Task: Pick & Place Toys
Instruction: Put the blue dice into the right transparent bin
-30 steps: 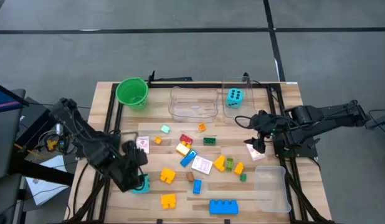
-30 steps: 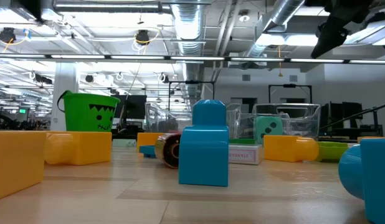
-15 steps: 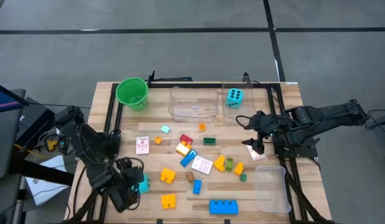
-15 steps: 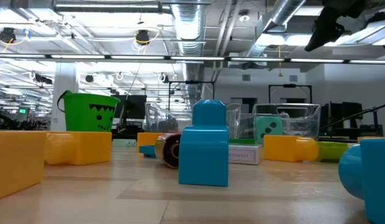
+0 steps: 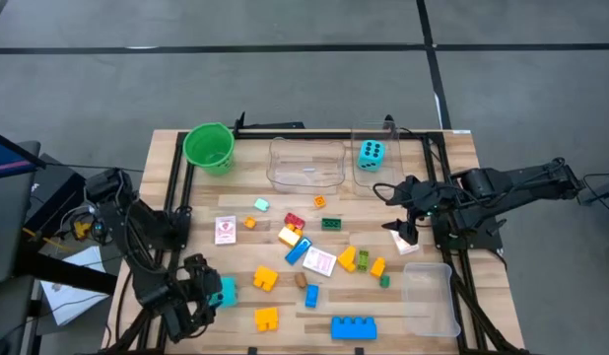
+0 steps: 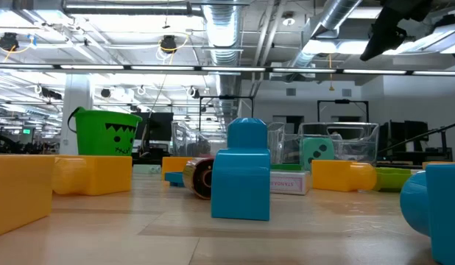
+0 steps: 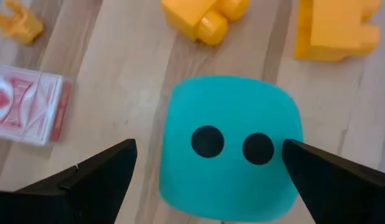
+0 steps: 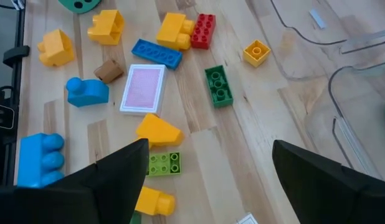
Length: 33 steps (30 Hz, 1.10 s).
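A cyan die point(image 7: 230, 143) with two black dots on its upper face rests flat on the table near the near left corner point(image 5: 224, 291). My left gripper point(image 7: 209, 149) stands open over it, one finger on either side and apart from it point(image 5: 208, 296). My right gripper point(image 5: 403, 229) hangs open above the table's right side, over nothing but wood, loose blocks point(image 8: 210, 144) and cards. A second cyan die point(image 5: 372, 155) sits in a clear tub at the far right. Coloured blocks point(image 5: 353, 327) and pink-and-white cards point(image 5: 318, 262) lie scattered across the middle.
A green bucket point(image 5: 208, 148) stands at the far left, with a clear tub point(image 5: 306, 163) beside it. Another clear tub point(image 5: 430, 296) sits at the near right. Yellow blocks point(image 7: 332, 28) and a card pack point(image 7: 30, 102) lie close around the near die.
My left gripper has gone toward the table's near edge and come down, open all the while, until its fingers flank the cyan die. The die has stayed where it was.
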Each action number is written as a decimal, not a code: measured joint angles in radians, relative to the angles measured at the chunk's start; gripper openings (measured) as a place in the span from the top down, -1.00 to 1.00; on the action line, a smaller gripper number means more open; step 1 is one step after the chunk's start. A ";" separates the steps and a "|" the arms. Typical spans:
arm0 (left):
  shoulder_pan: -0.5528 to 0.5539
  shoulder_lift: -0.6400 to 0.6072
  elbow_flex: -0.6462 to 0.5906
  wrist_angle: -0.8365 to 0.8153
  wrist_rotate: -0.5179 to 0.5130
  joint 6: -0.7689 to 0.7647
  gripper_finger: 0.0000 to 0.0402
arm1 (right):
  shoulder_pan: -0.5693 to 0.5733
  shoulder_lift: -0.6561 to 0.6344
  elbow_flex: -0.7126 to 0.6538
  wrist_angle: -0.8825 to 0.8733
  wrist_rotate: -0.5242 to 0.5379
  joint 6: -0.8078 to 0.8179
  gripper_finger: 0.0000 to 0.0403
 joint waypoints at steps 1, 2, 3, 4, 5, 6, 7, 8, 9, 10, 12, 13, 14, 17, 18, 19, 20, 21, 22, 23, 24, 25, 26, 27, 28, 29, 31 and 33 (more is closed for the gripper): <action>0.000 -0.003 -0.002 0.005 -0.014 0.001 -0.99 | 0.000 0.000 0.000 0.002 0.000 0.001 -0.64; -0.001 -0.006 -0.002 0.005 -0.021 0.006 -0.99 | -0.001 0.001 0.000 0.007 -0.002 0.001 -0.64; -0.003 -0.014 -0.004 0.003 -0.025 0.009 -0.99 | -0.001 0.002 0.000 0.016 -0.003 0.001 -0.64; -0.003 -0.021 -0.006 -0.003 -0.024 0.011 -0.99 | -0.001 0.003 0.000 0.025 -0.003 0.001 -0.64; -0.003 -0.031 -0.008 -0.006 -0.024 0.011 -0.99 | -0.001 0.003 0.000 0.031 -0.003 0.001 -0.64; -0.003 -0.041 -0.008 -0.006 -0.025 0.011 -0.99 | -0.001 0.003 0.000 0.036 -0.003 0.001 -0.64; -0.003 -0.054 -0.008 -0.004 -0.027 0.011 -0.99 | -0.001 0.003 0.000 0.043 -0.003 0.001 -0.64; -0.003 -0.066 -0.008 -0.002 -0.030 0.011 -0.99 | -0.001 0.003 0.000 0.046 -0.003 0.001 -0.64; -0.003 -0.079 -0.008 -0.003 -0.042 0.011 -0.99 | -0.001 0.003 0.000 0.046 -0.003 0.001 -0.64; -0.003 -0.090 -0.008 -0.003 -0.057 0.011 -0.99 | -0.001 0.003 0.000 0.046 -0.003 0.001 -0.64; -0.003 -0.110 -0.008 -0.002 -0.087 0.011 -0.99 | -0.001 0.003 0.000 0.046 -0.003 0.011 -0.64; -0.003 -0.119 -0.008 -0.003 -0.096 0.011 -0.99 | -0.001 0.003 0.000 0.045 -0.004 0.017 -0.64; -0.003 -0.125 -0.008 0.000 -0.099 0.010 -0.99 | -0.001 0.003 0.000 0.045 -0.004 0.023 -0.64; -0.003 -0.128 -0.028 0.033 -0.099 -0.029 -0.99 | 0.000 0.003 0.000 0.043 -0.008 0.033 -0.64; -0.006 -0.128 -0.035 0.053 -0.099 -0.042 -0.99 | 0.001 0.003 0.000 0.043 -0.008 0.035 -0.64; -0.012 -0.128 -0.043 0.084 -0.100 -0.046 -0.99 | 0.003 0.003 0.000 0.043 -0.008 0.035 -0.64; -0.017 -0.128 -0.049 0.107 -0.100 -0.046 -0.99 | 0.006 0.003 0.000 0.043 -0.008 0.035 -0.64; -0.023 -0.128 -0.054 0.125 -0.099 -0.048 -0.99 | 0.006 0.003 0.000 0.043 -0.008 0.034 -0.64; -0.027 -0.126 -0.057 0.130 -0.098 -0.056 -0.99 | 0.006 0.003 0.000 0.043 -0.008 0.031 -0.64; -0.032 -0.126 -0.057 0.128 -0.097 -0.071 -0.99 | 0.006 0.003 0.000 0.043 -0.007 0.031 -0.64; -0.036 -0.126 -0.057 0.128 -0.097 -0.082 -0.99 | 0.006 0.003 0.000 0.043 -0.007 0.031 -0.64; -0.038 -0.126 -0.057 0.129 -0.097 -0.096 -0.99 | 0.006 0.003 0.000 0.043 -0.007 0.031 -0.64; -0.039 -0.126 -0.057 0.128 -0.097 -0.110 -0.99 | 0.006 0.003 0.000 0.043 -0.007 0.031 -0.64; -0.041 -0.126 -0.057 0.126 -0.097 -0.123 -0.99 | 0.006 0.003 0.000 0.043 -0.007 0.031 -0.64; -0.042 -0.123 -0.057 0.123 -0.096 -0.135 -0.99 | 0.006 0.003 0.000 0.043 -0.007 0.030 -0.64; -0.041 -0.120 -0.057 0.121 -0.087 -0.145 -0.99 | 0.007 0.003 0.000 0.043 -0.007 0.030 -0.64; -0.037 -0.105 -0.057 0.113 -0.048 -0.158 -0.99 | 0.014 0.003 0.000 0.043 -0.006 0.027 -0.64; -0.025 -0.091 -0.057 0.100 0.031 -0.197 -0.99 | 0.019 0.003 0.000 0.043 -0.006 0.024 -0.64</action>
